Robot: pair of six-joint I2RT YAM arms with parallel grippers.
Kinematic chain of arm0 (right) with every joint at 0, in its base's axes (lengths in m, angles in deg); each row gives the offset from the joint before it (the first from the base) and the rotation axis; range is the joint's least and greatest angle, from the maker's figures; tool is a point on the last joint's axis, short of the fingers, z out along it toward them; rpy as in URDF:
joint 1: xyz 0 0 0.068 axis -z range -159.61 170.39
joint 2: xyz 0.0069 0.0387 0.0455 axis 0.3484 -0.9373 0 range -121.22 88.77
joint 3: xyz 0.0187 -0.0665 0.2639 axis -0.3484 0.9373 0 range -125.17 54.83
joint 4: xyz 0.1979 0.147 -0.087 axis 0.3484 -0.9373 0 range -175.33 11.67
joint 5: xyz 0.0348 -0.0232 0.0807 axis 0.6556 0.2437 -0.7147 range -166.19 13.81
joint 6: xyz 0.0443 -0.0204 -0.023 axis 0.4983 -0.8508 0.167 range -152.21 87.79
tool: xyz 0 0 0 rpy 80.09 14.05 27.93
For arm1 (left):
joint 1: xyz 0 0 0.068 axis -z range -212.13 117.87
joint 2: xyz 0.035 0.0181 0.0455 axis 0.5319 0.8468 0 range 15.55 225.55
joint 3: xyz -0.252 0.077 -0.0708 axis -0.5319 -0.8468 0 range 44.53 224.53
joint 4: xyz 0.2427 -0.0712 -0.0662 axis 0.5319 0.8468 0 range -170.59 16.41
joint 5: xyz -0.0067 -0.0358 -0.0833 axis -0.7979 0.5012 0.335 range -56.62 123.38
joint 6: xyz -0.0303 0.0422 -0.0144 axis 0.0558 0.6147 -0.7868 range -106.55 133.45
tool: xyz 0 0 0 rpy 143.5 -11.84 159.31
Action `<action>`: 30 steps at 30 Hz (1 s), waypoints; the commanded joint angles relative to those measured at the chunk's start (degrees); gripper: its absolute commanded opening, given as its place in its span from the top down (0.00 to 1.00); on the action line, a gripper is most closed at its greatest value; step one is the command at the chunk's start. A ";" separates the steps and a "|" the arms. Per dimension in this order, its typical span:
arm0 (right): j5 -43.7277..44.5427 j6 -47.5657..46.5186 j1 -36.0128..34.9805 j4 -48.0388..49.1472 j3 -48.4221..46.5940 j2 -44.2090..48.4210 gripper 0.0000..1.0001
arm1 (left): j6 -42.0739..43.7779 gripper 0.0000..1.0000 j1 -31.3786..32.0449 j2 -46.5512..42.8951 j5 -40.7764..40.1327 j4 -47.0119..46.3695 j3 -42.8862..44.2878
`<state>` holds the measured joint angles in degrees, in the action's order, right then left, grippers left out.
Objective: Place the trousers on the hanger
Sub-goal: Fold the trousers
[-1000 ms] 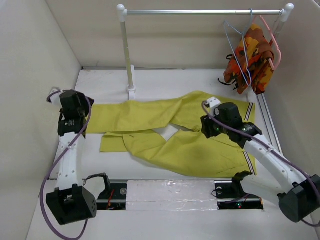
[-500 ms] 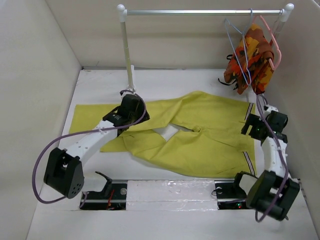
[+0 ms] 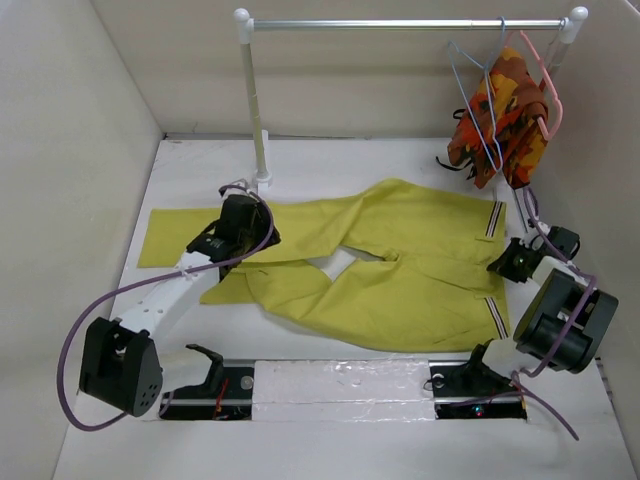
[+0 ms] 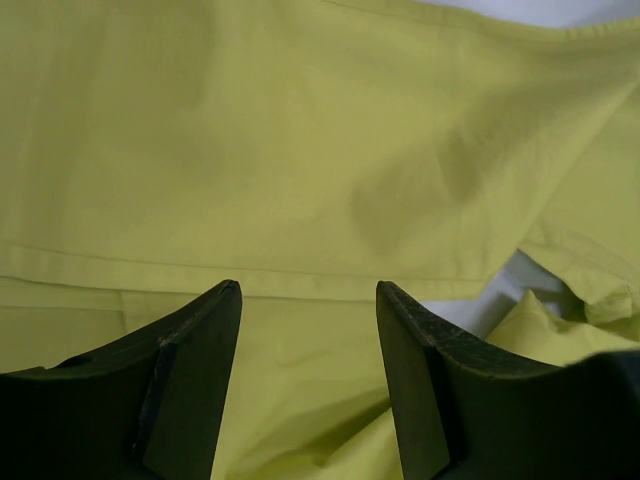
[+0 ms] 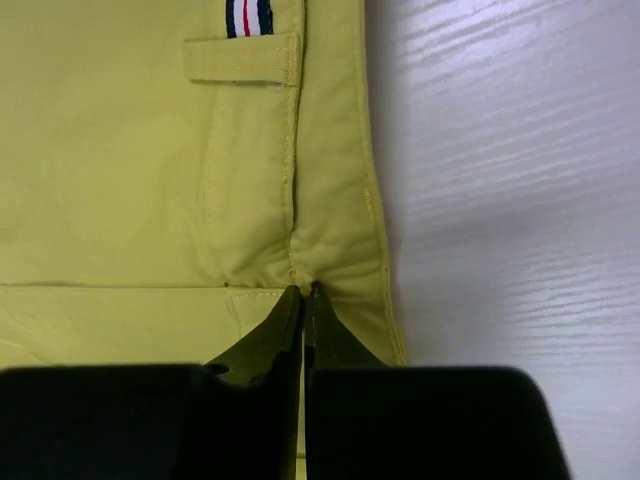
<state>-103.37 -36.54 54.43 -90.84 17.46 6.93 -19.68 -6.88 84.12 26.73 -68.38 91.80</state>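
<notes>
Two arms reach over the trousers (image 3: 400, 270), which lie flat on the bench (image 3: 350, 160), legs toward the left and waistband toward the right. The left gripper (image 3: 240, 215) is over the far leg, its jaws open with nothing between them. The right gripper (image 3: 510, 262) is at the right edge of the waistband; its jaws are closed together, tips touching the cloth. The hanger (image 3: 468, 75) hangs on the rail (image 3: 400, 23) at the far right, beside a pink hanger (image 3: 548, 90) carrying a patterned garment (image 3: 510, 110).
</notes>
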 commanded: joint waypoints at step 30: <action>19.88 7.12 -57.81 -4.84 -1.68 32.10 0.98 | -11.88 0.42 -37.72 11.83 2.27 1.24 -4.20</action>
<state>-83.78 -36.00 6.41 -100.15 11.39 39.56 -30.98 -40.78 95.58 29.85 -66.63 88.91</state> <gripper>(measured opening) 0.042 0.573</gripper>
